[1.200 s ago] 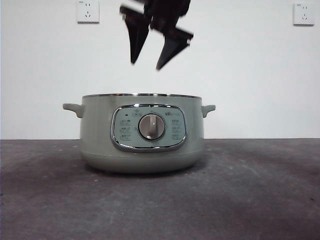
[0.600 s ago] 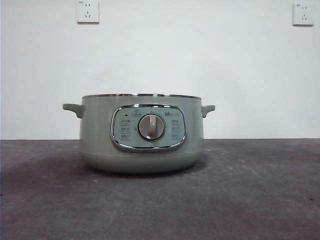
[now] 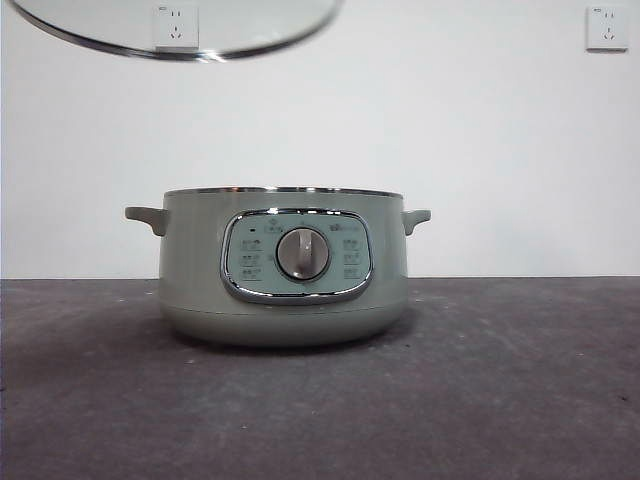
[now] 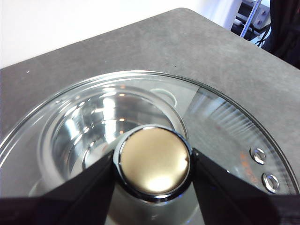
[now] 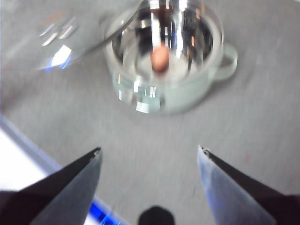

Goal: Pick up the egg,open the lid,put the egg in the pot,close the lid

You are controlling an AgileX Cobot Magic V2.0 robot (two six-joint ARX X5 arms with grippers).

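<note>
Egg (image 5: 160, 59) lay inside the pot (image 3: 284, 265), on its shiny floor, as the right wrist view showed. Half a second before, the front view held no lid; at this moment the lid (image 3: 175, 25) had come into that view at about 11 o'clock above the pot, well clear of the rim. The left gripper (image 4: 154, 164) was pinching the lid's knob (image 4: 154, 160) between its two jaws. The right gripper (image 5: 149, 154) hung high above the table (image 3: 520, 400), jaws spread and holding nothing. With the egg placed, the task appeared to be at its last step: closing the lid. Counted: one egg, one pot, one lid, two wall sockets (image 3: 176, 22).
</note>
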